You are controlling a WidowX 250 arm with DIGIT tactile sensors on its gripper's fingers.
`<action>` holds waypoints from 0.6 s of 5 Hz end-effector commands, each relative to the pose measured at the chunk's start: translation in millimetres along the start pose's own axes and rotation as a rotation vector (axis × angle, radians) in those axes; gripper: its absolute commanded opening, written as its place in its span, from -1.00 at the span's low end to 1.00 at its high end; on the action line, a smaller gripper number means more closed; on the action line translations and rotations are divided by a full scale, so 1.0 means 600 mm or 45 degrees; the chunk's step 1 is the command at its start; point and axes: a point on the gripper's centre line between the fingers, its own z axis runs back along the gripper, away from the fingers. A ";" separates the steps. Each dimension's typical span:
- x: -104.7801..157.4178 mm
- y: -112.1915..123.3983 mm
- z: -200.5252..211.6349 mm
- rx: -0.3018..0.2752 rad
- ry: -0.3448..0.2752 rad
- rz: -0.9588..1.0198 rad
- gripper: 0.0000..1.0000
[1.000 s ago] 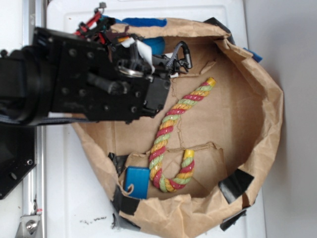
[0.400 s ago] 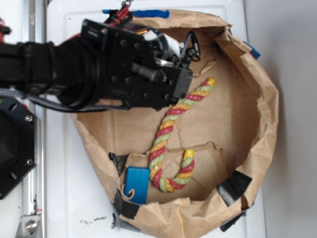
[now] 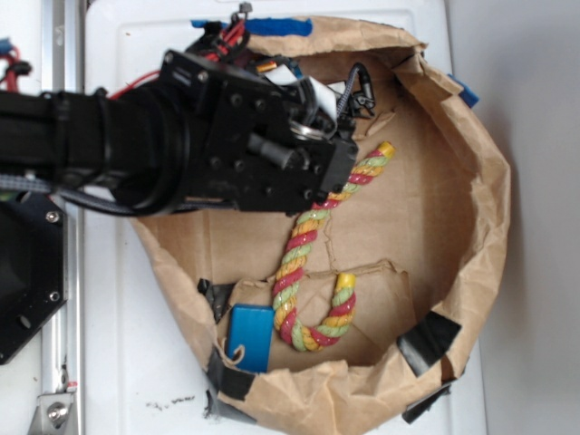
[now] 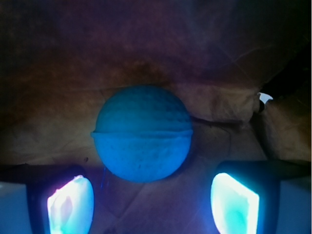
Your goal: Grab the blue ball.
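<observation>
1. Brown crumpled paper, shaped into a walled paper nest point(image 3: 471, 236) on a white table point(image 3: 118, 362), fills the overhead view.
2. Seen by the wrist camera, the blue ball point(image 4: 141, 132) rests on the paper floor, centred just ahead of the gripper point(image 4: 151, 202), whose fingers point(image 4: 233, 204) are spread wide and touch nothing.
3. Overhead, the ball is hidden beneath the arm.
4. The approach step appears in hand; a short advance, then closing, is judged to be needed.
5. A paper wall rises close behind the ball; a striped rope point(image 3: 308, 272) lies alongside.

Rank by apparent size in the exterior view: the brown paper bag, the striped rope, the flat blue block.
1. Crumpled brown paper bag, largest.
2. Red, yellow and green striped rope.
3. Flat blue rectangular block, smallest.
</observation>
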 end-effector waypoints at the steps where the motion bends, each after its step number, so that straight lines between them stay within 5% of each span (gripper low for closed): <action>1: 0.024 -0.016 0.012 -0.092 -0.020 0.059 1.00; 2: 0.028 -0.017 0.008 -0.156 -0.006 -0.025 1.00; 3: 0.033 -0.019 0.009 -0.145 -0.026 -0.039 1.00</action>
